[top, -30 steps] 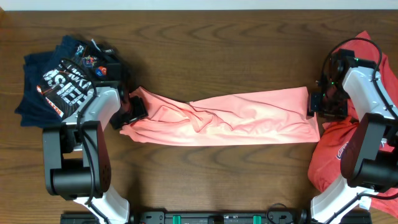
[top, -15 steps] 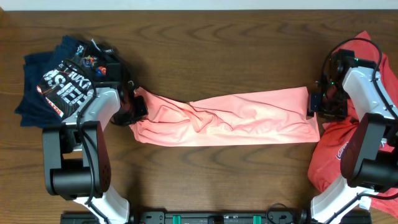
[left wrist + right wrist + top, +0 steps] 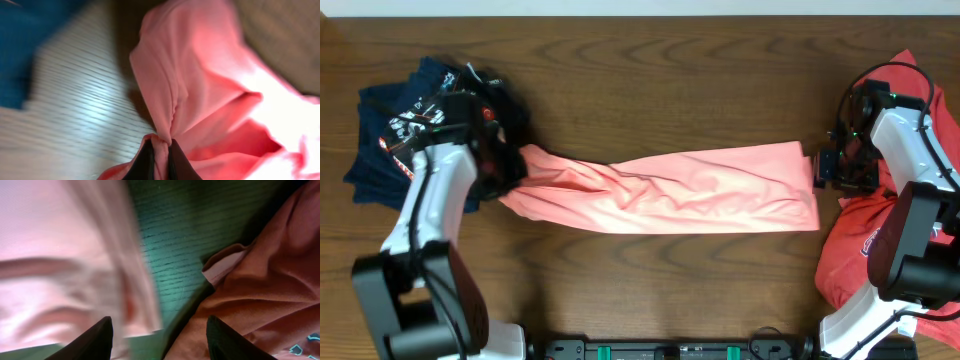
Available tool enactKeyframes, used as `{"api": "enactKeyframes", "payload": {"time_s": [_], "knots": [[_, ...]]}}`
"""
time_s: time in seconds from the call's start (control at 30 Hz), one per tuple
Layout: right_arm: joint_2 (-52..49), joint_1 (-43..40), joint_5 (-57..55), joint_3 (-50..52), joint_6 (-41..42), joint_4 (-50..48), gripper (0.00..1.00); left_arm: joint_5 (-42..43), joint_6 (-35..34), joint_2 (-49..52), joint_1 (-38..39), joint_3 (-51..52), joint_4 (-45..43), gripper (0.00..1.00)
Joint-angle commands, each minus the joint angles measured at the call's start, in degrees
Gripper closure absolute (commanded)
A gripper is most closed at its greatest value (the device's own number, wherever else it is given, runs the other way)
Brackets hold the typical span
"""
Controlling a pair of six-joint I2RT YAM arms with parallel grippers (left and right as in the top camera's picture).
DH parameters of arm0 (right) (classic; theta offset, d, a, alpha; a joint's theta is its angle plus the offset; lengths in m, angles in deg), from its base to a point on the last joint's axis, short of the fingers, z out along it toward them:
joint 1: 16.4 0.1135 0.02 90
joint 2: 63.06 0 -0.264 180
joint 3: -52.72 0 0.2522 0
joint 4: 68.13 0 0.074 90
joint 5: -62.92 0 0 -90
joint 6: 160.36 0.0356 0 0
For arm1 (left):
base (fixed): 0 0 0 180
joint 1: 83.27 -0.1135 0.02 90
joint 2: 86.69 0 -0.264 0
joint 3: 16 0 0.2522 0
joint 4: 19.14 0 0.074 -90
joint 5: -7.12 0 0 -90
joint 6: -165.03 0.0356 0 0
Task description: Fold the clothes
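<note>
The light salmon-pink soft T-shirt [image 3: 670,190] is laid out as a long, rumpled band across the middle of the dark brown wooden tabletop [image 3: 650,70], running left to right. No chest lettering can be made out on it.

Over at the left end, the cloth is gathered into a narrow bunch and pinched by the left hand [image 3: 515,165]. In the left wrist view the two dark fingers [image 3: 145,162] are pressed together on a fold of pink fabric, and the rest of the shirt fans away from that pinch. The view is blurred, so how far the bunch is raised off the tabletop cannot be told.

Just left of that hand, a crumpled pile of navy printed T-shirts [image 3: 375,150] is seen at the far left, white and red lettering showing on top, partly covered by the left arm.

At the right end, the right hand [image 3: 823,170] is placed just beside the shirt's square edge. In the right wrist view its fingers [image 3: 95,340] are spread wide apart, and nothing is gripped between them; the pink edge lies below, nearer the left finger.

A darker red crumpled T-shirt [image 3: 850,260] with a pale print is spread along the right side of the tabletop, partly under the right arm, its edge close to the pink shirt's right end.
</note>
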Motion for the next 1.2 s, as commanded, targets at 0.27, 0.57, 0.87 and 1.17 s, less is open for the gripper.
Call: {"api": "enactKeyframes", "payload": {"time_s": [0.27, 0.57, 0.87, 1.17], "knots": [[-0.11, -0.33, -0.02, 0.26, -0.87, 0.02, 0.42, 9.35, 1.07, -4.44, -0.48, -1.09, 1.07, 0.94], [-0.11, -0.33, -0.02, 0.26, -0.87, -0.13, 0.41, 22.62, -2.84, -7.58, 17.2, -1.09, -4.9, 0.94], [-0.11, -0.33, 0.0, 0.26, -0.85, -0.09, 0.41, 17.84, -11.32, -3.74, 38.42, -1.07, -14.49, 0.94], [-0.11, -0.33, 0.0, 0.26, -0.85, 0.11, 0.41, 13.38, -14.34, 4.2, 47.19, -1.07, -26.36, 0.94]]}}
